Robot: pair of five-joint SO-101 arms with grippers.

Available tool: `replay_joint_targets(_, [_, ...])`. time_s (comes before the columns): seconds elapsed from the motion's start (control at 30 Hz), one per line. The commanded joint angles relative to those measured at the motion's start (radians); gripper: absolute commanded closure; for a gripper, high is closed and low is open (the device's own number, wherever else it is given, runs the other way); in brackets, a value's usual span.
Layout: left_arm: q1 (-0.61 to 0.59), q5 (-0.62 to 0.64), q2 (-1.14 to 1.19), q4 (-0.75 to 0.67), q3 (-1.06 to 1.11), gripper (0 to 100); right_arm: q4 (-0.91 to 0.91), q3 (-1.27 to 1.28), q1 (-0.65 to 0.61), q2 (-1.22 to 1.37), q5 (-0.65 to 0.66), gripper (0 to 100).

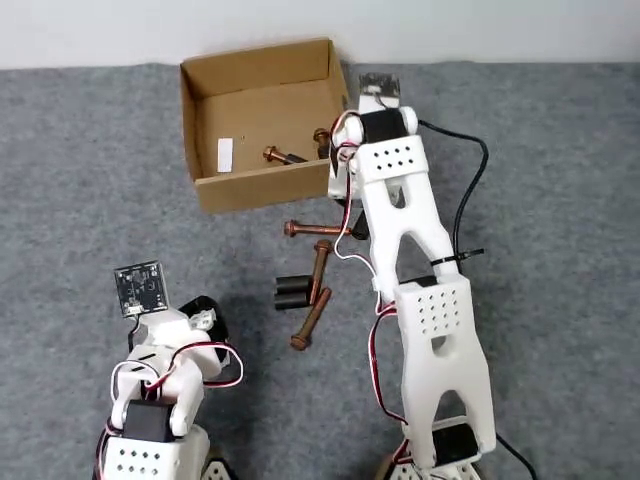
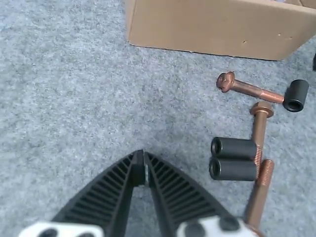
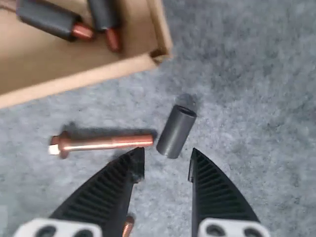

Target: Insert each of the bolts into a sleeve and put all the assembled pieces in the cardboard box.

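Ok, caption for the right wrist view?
Open right gripper above a loose sleeve lying beside a bolt, near the cardboard box.

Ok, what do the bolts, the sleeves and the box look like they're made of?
The bolts look like copper-toned metal: shiny, threaded shanks. The sleeves are matte black, plastic or coated metal; hard to tell. The box is matte brown cardboard, folded corners.

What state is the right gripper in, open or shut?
The right gripper is open: its fingers stand apart with a gap, near a loose sleeve.
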Motion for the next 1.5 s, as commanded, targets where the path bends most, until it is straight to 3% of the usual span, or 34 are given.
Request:
replay_joint_targets(0.0, [-0.009,0.006,0.003,-0.031,-0.007,100,-0.01,-0.006,0.013,0.027,-0.006,85.4])
replay_joint_targets(0.27, [-0.009,0.006,0.003,-0.031,-0.007,100,-0.142,-0.006,0.013,0.122,-0.005,85.7])
replay_joint_targets(0.43, [-0.009,0.006,0.003,-0.032,-0.007,100,-0.147,-0.006,0.03,0.166,-0.006,99.7])
replay_joint_targets(0.73, [-0.009,0.006,0.003,-0.032,-0.007,100,0.036,-0.19,0.041,0.107,-0.005,99.1])
replay_joint_targets(0.93, [-0.011,0.006,0.003,-0.032,-0.007,100,0.045,-0.256,0.042,-0.024,-0.002,99.1])
replay_joint_targets(1.13, [-0.011,0.006,0.003,-0.032,-0.007,100,0.047,-0.026,0.038,-0.328,0.012,99.1])
replay_joint_targets(1.47, [-0.011,0.006,0.003,-0.028,-0.007,100,0.035,0.712,0.047,-1.033,-0.023,99.1])
